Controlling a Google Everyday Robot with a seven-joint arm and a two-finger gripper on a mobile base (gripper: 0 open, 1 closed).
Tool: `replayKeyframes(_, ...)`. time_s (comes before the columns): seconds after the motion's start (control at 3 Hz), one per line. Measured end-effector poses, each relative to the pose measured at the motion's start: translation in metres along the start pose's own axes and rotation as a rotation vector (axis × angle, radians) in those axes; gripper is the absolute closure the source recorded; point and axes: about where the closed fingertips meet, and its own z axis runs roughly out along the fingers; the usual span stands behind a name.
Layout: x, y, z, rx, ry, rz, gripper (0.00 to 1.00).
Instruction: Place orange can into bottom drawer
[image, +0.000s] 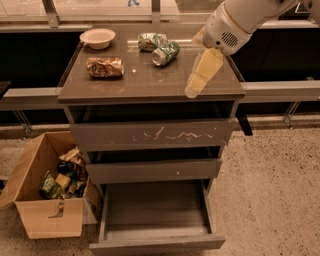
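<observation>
The orange can (104, 67), creased and orange-brown, lies on its side on the left part of the grey cabinet top (145, 85). The bottom drawer (155, 206) is pulled out at the foot of the cabinet, and its flat grey floor shows nothing on it. My gripper (195, 86) hangs from the white arm (240, 20), pale yellow, over the right front part of the cabinet top. It is well to the right of the orange can and holds nothing that I can see.
A crumpled green can (165, 53) and a green-and-white can (150, 41) lie at the back middle of the top, with a white bowl (97, 37) at the back left. The scratched drawer front (155, 135) and another drawer (155, 170) sit slightly out. An open cardboard box (47, 195) of trash stands left of the cabinet.
</observation>
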Motion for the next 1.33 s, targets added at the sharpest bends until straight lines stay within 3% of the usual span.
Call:
replayKeyframes(0.67,-0.002,-0.012,0.017,0.014,-0.023,0.01,0.0)
replayKeyframes(1.0,-0.009,-0.046,0.046,0.067,-0.075,0.032,0.0)
replayKeyframes(1.33,-0.02,-0.082,0.069,0.116,-0.081,0.041,0.0)
